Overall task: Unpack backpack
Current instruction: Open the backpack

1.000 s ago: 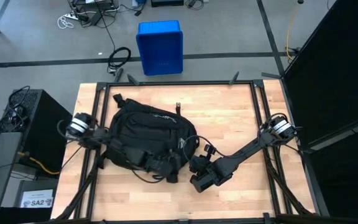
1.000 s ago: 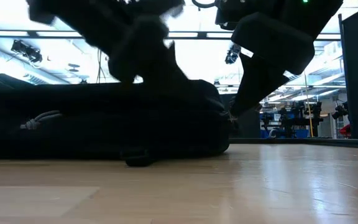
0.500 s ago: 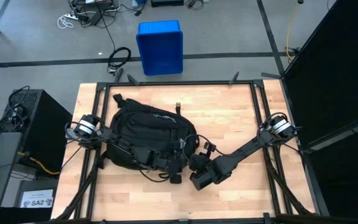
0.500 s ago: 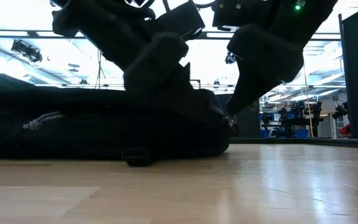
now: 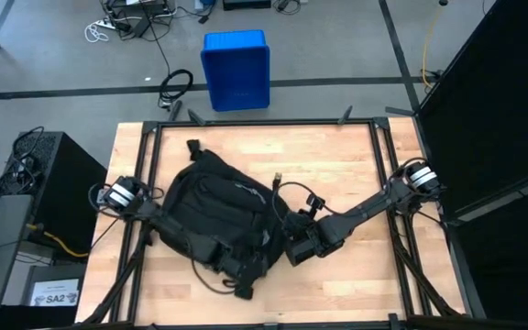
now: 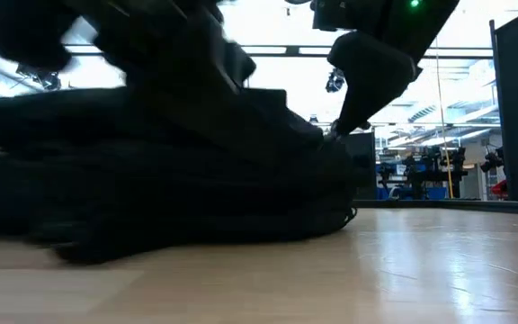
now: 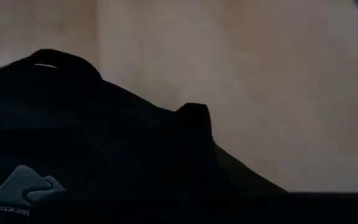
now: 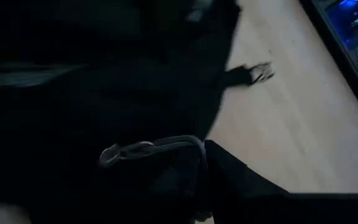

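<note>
Backpack (image 5: 211, 213) has swung round on the table (image 5: 346, 165) since a second ago; my right end effector (image 5: 293, 249) presses its right edge, left end effector (image 5: 246, 275) on its near edge, grip honestly unreadable.

Robotics lab, framed wooden table (image 5: 346, 174), floor cables (image 5: 174, 87)

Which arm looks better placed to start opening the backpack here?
Probably the right: the right gripper sits at the backpack's edge with a grey zipper pull just ahead of it. The left gripper is low on the bag's near end.
</note>
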